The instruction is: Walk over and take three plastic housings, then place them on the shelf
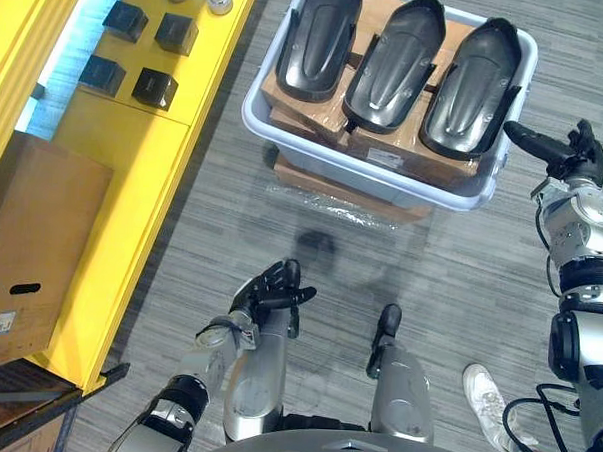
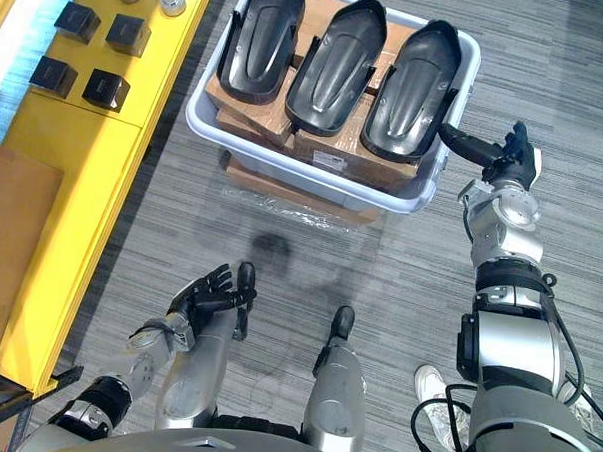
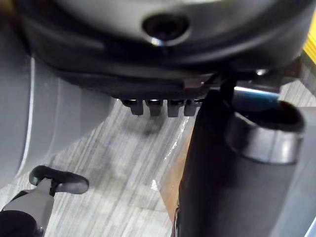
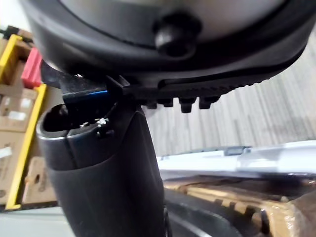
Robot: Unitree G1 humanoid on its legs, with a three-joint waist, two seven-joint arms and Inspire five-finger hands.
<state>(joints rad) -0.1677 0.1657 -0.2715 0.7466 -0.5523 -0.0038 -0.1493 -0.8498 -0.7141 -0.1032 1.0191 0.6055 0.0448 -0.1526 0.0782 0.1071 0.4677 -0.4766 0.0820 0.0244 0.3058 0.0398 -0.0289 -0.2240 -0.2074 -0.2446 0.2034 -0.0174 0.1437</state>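
Left eye view: right hand (image 1: 545, 147) stretched to the tub's (image 1: 254, 116) right rim, fingers straight, holding nothing
Low and near, left hand (image 1: 268, 297) with fingers loosely spread, empty. Right eye view: three glossy black housings (image 2: 334, 52) lie side by side on cardboard boxes (image 2: 244, 110) in the pale tub, far centre; yellow shelf (image 2: 85, 146) at left

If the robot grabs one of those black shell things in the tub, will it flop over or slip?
Probably stiff: the rightmost housing keeps its moulded scoop shape lying across the cardboard boxes. Likely light, since it looks a thin hollow shell. Its glossy curved surface might slip.
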